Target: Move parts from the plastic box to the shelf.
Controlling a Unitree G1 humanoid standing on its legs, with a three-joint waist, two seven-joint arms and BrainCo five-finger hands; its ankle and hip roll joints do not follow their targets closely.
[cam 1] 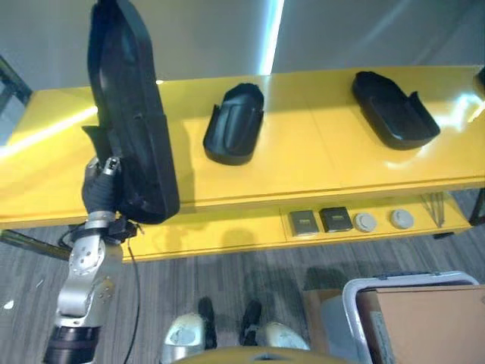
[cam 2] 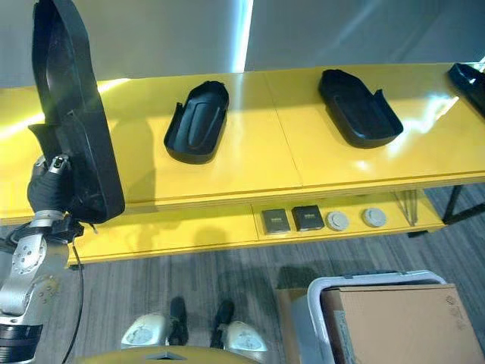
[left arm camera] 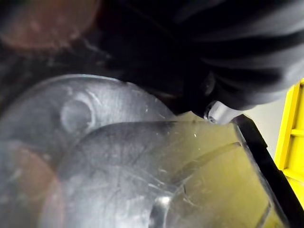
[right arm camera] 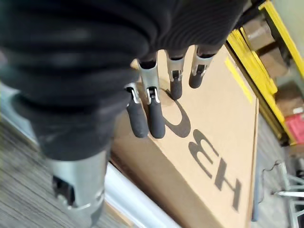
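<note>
While the left hand [cam 1: 102, 189], grip hidden, raises a black part [cam 1: 129, 106], shelf [cam 1: 318, 152] room lies between.

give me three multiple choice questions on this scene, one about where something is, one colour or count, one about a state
1. Where is the part carried by the left robot hand?
A. flat on the floor
B. upright at the shelf's left end
C. inside the plastic box

2. What colour is the shelf?
A. yellow
B. white
C. green

3. How are the right robot hand's fingers?
A. curled round a black part
B. pinching the cardboard
C. straight, holding nothing

Answers:
1. B: the tall black part stands upright above the left robot hand, in front of the shelf's left end.
2. A: the shelf top and its lower ledge are yellow, with three more black parts lying on top.
3. C: in the right wrist view the fingers hang straight above the cardboard in the plastic box, with nothing in them.
</note>
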